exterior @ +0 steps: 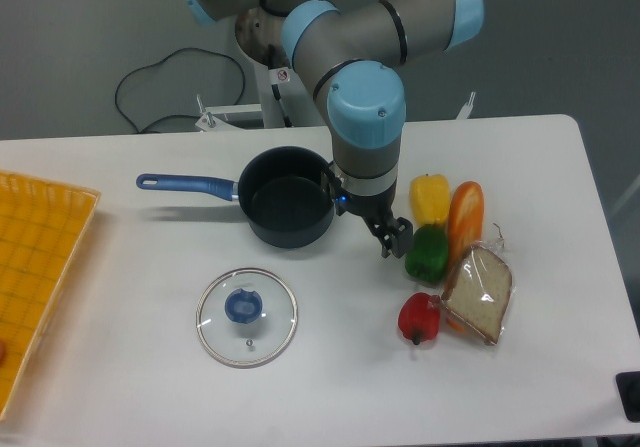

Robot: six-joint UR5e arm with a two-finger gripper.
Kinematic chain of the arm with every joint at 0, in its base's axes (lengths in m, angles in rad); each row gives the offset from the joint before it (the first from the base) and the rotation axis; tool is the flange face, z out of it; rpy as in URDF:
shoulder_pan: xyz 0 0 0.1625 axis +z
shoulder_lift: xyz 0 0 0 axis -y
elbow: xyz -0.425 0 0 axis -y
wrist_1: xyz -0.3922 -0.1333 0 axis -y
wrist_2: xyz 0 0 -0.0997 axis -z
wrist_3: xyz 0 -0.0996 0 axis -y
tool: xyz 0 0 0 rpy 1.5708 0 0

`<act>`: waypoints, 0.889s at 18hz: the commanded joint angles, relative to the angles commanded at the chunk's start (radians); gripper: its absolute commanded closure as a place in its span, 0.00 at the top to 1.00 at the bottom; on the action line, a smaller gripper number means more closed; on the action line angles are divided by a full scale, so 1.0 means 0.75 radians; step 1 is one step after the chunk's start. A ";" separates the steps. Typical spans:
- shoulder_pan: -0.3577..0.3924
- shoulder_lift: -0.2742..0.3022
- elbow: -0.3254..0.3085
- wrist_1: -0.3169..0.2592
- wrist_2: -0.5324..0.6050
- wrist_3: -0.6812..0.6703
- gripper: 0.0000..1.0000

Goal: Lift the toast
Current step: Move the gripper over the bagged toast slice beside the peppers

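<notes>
The toast [479,292] is a tan slice with a brown crust in crinkly clear plastic, lying partly on a long orange pepper on the white table at the right. It rests beside a red pepper [419,316]. My gripper [392,238] hangs above the table to the toast's upper left, next to a green pepper [428,253]. Its dark fingers point down and nothing shows between them. The gap between the fingers is too small and dark to read.
A dark saucepan [287,208] with a blue handle stands left of the gripper. A glass lid [246,316] with a blue knob lies in front of it. A yellow pepper [430,198] sits behind the green one. A yellow mesh tray [35,257] occupies the left edge.
</notes>
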 joint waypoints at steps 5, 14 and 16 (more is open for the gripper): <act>-0.004 -0.018 -0.006 0.004 -0.002 0.002 1.00; -0.006 -0.033 -0.049 0.014 0.025 -0.016 1.00; -0.002 -0.035 -0.037 0.033 0.023 -0.022 1.00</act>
